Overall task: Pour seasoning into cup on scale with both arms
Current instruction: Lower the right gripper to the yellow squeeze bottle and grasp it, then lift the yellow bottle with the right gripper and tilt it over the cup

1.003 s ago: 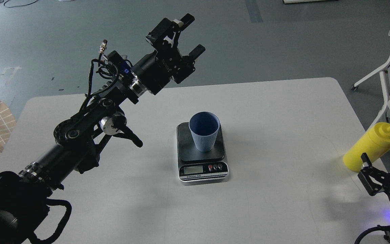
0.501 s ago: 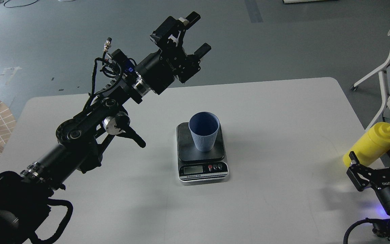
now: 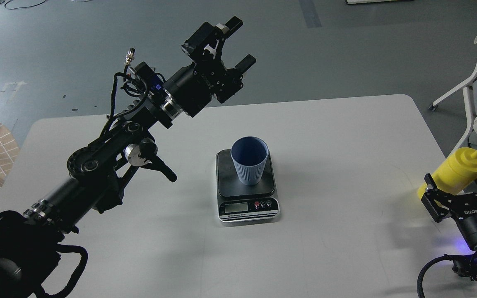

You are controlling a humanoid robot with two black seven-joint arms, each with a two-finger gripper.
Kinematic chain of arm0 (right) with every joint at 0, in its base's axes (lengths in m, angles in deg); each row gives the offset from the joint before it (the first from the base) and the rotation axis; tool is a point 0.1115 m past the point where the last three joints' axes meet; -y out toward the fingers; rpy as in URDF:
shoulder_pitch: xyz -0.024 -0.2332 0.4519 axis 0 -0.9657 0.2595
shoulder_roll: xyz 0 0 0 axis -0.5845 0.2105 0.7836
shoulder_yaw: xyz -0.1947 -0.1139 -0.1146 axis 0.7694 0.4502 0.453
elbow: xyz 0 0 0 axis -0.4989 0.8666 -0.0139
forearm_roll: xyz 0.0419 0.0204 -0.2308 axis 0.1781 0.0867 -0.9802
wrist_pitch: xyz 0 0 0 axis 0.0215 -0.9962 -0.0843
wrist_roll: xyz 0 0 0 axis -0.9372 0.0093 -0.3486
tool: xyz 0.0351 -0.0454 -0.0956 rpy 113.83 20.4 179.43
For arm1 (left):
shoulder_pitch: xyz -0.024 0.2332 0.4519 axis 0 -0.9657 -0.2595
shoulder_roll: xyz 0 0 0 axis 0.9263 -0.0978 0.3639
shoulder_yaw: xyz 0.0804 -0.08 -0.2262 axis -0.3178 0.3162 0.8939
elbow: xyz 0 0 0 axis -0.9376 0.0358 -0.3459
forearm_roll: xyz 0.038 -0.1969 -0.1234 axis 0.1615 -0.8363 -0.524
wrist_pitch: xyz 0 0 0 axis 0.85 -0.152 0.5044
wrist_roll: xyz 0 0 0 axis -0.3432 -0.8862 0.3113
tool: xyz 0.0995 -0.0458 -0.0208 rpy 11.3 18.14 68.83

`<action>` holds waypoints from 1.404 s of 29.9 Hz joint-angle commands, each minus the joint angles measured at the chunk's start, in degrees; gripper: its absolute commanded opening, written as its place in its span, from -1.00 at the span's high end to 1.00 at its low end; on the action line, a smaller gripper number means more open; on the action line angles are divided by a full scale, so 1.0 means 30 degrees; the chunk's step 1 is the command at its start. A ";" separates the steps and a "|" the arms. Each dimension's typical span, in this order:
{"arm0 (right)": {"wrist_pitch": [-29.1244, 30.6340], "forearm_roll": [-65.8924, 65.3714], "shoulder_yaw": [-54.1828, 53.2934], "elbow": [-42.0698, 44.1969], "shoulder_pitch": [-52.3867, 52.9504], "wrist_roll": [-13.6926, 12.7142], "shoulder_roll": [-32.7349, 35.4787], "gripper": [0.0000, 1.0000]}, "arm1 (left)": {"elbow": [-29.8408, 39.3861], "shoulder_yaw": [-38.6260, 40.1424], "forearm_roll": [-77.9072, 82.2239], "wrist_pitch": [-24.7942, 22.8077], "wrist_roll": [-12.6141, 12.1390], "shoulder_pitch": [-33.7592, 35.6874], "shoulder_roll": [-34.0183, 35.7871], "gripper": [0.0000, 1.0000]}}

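Standing on the scale [image 3: 247,196] mid-desk [image 3: 346,136], blue cup [image 3: 249,160], left hand [image 3: 237,44] raised, fingers wide, right hand [image 3: 458,191] spread around yellow seasoning [image 3: 456,171], grip unclear

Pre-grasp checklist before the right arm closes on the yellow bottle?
1. Ribbed dusty-blue tumbler upright on the small flat kitchen scale: ok.
2. Right end effector open: ok.
3. Bright yellow plastic squeeze bottle between its fingers: ok; contact: cannot tell.
4. Bottle upright: ok.
5. Left end effector open, raised away from tumbler: ok.
6. Scale display reading: cannot tell.
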 commanded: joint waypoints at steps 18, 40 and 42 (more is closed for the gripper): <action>0.0000 -0.0255 0.0001 0.0005 0.0546 0.0000 0.0036 -0.97 | -0.0060 0.0046 0.0001 0.0001 0.0000 0.0030 -0.0172 -0.96; 0.0000 -0.5880 -0.0145 -0.0200 -0.0626 0.3972 -0.0375 0.80 | -0.0558 0.1452 -0.0204 0.0294 0.0000 0.0030 -0.0172 -0.96; 0.0000 -0.5939 -0.0233 -0.0171 -0.0626 0.4001 -0.0346 0.82 | -0.0879 0.1978 -0.0263 0.0352 0.0000 0.0030 -0.0201 -0.96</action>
